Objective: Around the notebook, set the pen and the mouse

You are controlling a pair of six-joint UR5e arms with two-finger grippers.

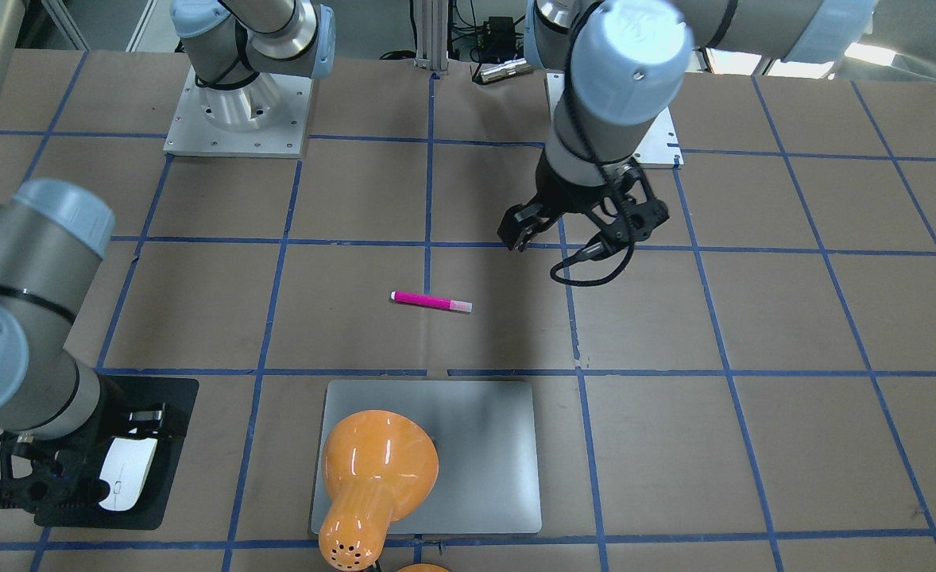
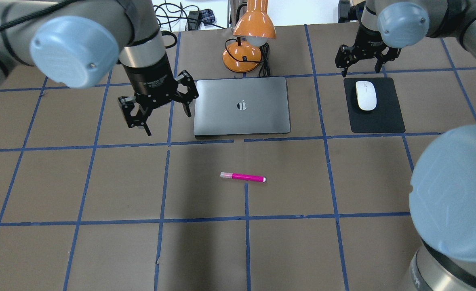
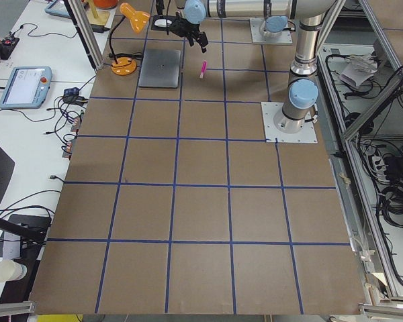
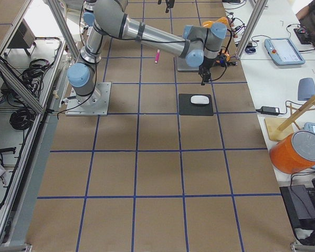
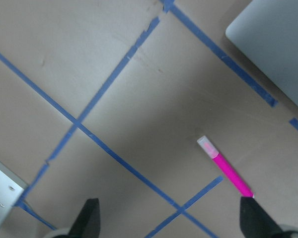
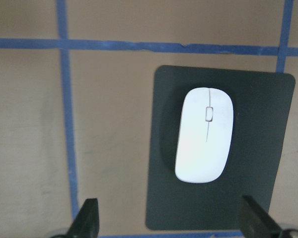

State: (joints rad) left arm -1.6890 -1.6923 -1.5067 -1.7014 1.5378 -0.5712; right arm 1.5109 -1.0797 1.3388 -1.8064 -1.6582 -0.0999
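Left pincer (image 2: 163,117) and right pincer (image 2: 363,68), both wide and empty.
The mouse (image 2: 366,95) lies on a mat (image 2: 377,119) close by the right pincer; the notebook (image 2: 242,117) sits beside the left pincer, the pen (image 2: 243,177) farther off.

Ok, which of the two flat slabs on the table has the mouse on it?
The smaller black mat; the white mouse lies on it. The bigger silver laptop has a bare lid.

I get bright, even overhead light on the bench (image 2: 100,250). A faint, soft-edged shadow spreads beside the left tool (image 1: 571,238). White glare streaks the orange lamp (image 1: 373,477). My left wrist view is slightly blurred; the others look sharp.
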